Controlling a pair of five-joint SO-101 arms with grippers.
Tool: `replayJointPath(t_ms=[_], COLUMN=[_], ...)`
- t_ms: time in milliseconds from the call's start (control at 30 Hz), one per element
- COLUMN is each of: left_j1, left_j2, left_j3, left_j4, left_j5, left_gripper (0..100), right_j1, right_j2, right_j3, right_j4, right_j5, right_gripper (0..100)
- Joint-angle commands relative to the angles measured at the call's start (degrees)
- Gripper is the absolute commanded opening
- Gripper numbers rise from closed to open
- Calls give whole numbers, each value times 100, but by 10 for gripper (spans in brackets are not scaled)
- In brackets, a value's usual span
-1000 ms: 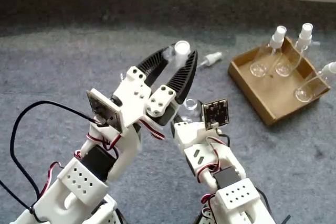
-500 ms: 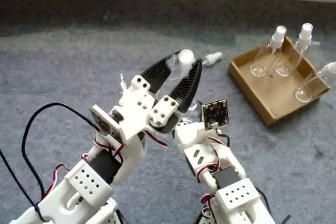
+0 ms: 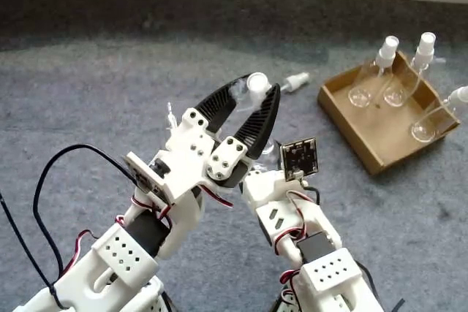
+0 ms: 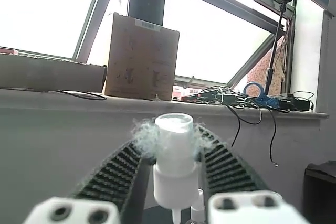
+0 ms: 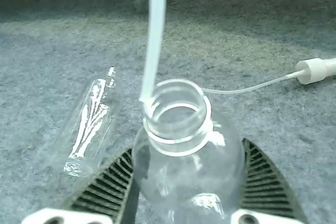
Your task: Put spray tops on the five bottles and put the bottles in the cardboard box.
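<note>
While the left gripper (image 3: 259,88) hangs over the right one, log the risk first. Its black ribbed jaws are clamped on the white plastic spray top (image 4: 174,153). The thin translucent dip tube (image 5: 153,35) meets the clear glass bottle (image 5: 189,169) right at the rim of the neck. From the right wrist view you cannot tell whether the tip sits inside the mouth or on its lip. If it is on the lip, lowering would likely buckle the tube or run it down the outside, and the cap would not seat.

White fluff (image 4: 142,135) clings around the jaw tips. My judgement is that the grip may be soft there, so the top could tilt or slip under a push. The right gripper (image 5: 187,153) has its jaws closed round the bottle's body, neck up and open. A sideways shove from above could twist the bottle in that hold.

Bottles: five.
- three capped bottles (image 3: 409,71) stand in the shallow brown cardboard box (image 3: 342,128)
- one is in the right jaws
- one bare clear bottle (image 5: 86,124) lies on its side on the grey felt tabletop (image 3: 95,85), near the held one

Spray tops: five.
- three are fitted
- one is in the left jaws
- one loose white top (image 3: 296,80) lies on the tabletop between the grippers and the box, tube trailing

Arms: two.
</note>
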Motion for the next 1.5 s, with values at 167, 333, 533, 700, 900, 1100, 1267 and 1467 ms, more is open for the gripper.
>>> replayJointPath(t_ms=[167, 333, 533, 700, 900, 1100, 1267, 1467], left_j1=[13, 13, 13, 57, 13, 13, 13, -75], left_j2=[-92, -92, -92, -92, -101, -101, -92, -84], left_j3=[-435, -426, -365, 75, 567, 567, 435, 154], left_j4=[-26, 202, 642, 853, 844, 862, 897, 1442], left_j5=[44, 44, 53, 62, 62, 62, 62, 70], left_gripper=[6, 6, 6, 6, 6, 6, 6, 6], right_j1=[-57, -57, -57, -57, -57, -31, -31, -22], right_j2=[13, 13, 13, 13, 13, 13, 13, 4], right_j3=[-22, -22, -22, -22, -22, -22, -13, -4], right_j4=[-136, -136, -136, -136, -136, -136, -136, -145], right_j5=[-9, -9, -9, -9, 396, 651, 633, 633], right_gripper=[213, 213, 213, 213, 213, 213, 213, 213])
